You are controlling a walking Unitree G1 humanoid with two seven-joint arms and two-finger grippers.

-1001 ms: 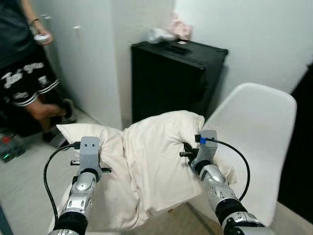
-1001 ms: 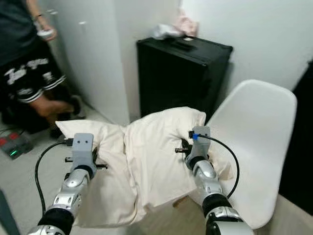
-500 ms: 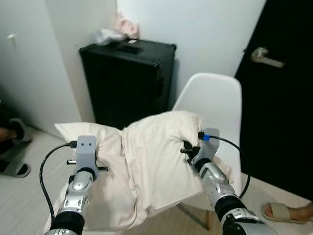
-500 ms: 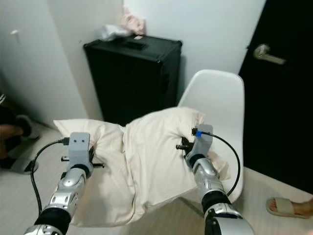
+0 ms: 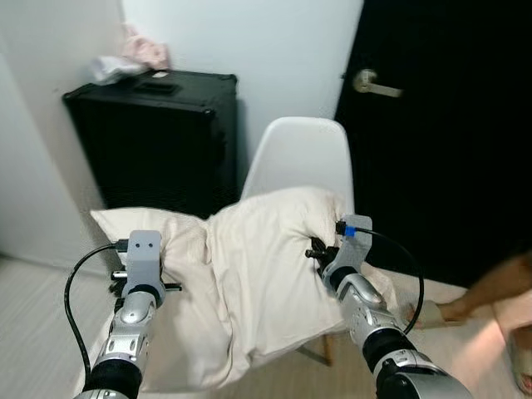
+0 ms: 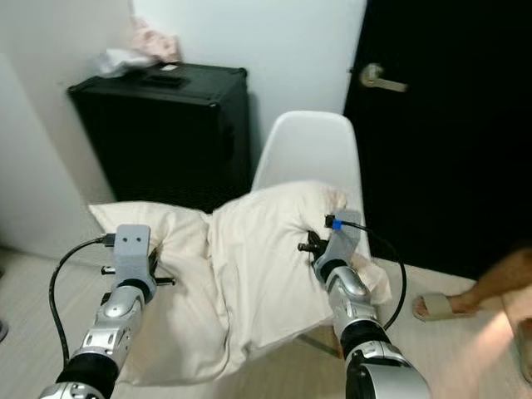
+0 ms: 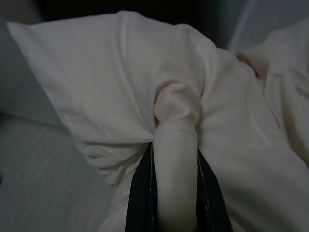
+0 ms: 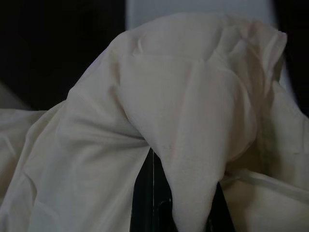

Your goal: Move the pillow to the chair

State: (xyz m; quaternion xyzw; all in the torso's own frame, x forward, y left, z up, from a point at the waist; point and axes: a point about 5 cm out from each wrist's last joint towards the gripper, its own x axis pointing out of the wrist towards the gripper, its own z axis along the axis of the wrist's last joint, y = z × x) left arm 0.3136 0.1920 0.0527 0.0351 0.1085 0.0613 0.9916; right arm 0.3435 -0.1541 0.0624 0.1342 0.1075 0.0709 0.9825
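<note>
From the head camera, a cream pillow (image 5: 249,291) hangs in the air between the two arms, sagging in the middle, in front of a white chair (image 5: 303,162) — it hides most of the seat, and whether it touches the seat cannot be told. The left gripper (image 5: 143,287) meets the pillow's left end, the right gripper (image 5: 320,253) its right side near the upper corner. To the left of the chair stands a black case (image 5: 154,137) with a pink cloth (image 5: 143,51) and other small items on top, against a white wall (image 5: 266,50). To the right is a black door (image 5: 449,141) with a silver handle (image 5: 371,82). A person's foot in a slipper (image 5: 432,312) rests on the pale floor (image 5: 33,316) at the lower right.

In the left wrist view, the two black fingers (image 7: 141,193) are closed on a thick roll of pillow fabric pinched between them, with the pillow's corner spreading beyond.

In the right wrist view, the black fingers (image 8: 145,193) likewise clamp a fold of the pillow — the cloth bulges up over them and drapes down both sides.
</note>
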